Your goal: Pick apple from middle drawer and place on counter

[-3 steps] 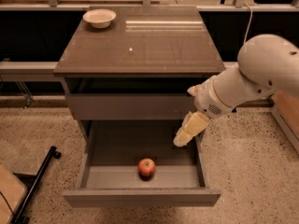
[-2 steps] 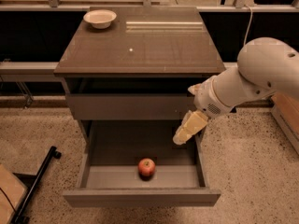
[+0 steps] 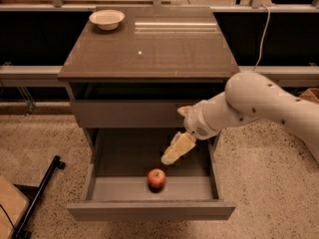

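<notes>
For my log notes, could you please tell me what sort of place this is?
Probably a lab or office test area: a lone drawer cabinet on speckled floor, with rails behind. The gripper hangs over the open drawer, above the apple.

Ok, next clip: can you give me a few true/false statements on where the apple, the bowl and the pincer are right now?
1. The apple lies in the open middle drawer. True.
2. The white bowl sits in the drawer beside the apple. False: it stands on the counter, near its far left corner.
3. The pincer hangs over the drawer tray, close above the apple, and does not hold it. True.
4. The drawer panel above the middle drawer is pulled out too. False: it is shut, and only the middle drawer is open.
</notes>
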Motion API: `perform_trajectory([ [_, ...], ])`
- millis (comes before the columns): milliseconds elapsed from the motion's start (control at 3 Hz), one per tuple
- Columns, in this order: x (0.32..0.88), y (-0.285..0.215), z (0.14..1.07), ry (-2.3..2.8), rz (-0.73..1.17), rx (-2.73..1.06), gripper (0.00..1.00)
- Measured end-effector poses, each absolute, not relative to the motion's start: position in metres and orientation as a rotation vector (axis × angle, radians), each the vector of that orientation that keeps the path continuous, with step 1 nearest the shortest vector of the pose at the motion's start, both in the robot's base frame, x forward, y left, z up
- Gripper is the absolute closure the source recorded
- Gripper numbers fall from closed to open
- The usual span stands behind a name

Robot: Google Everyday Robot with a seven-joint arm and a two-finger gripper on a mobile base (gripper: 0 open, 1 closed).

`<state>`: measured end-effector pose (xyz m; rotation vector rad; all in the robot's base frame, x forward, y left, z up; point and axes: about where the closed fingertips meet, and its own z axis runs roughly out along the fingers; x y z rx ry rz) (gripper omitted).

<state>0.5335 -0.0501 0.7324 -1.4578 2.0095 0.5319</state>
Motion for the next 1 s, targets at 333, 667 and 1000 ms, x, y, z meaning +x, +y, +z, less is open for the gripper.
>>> perform_trajectory([
  [333,0.551,-0.021,0.686,1.997,0.578,-1.425,0.0],
  [667,0.568,-0.005,0.637,2.039,0.72,-1.357,0.0],
  [1000,0.566,-0.003,0.621,2.054,0.753,-1.348,0.0],
])
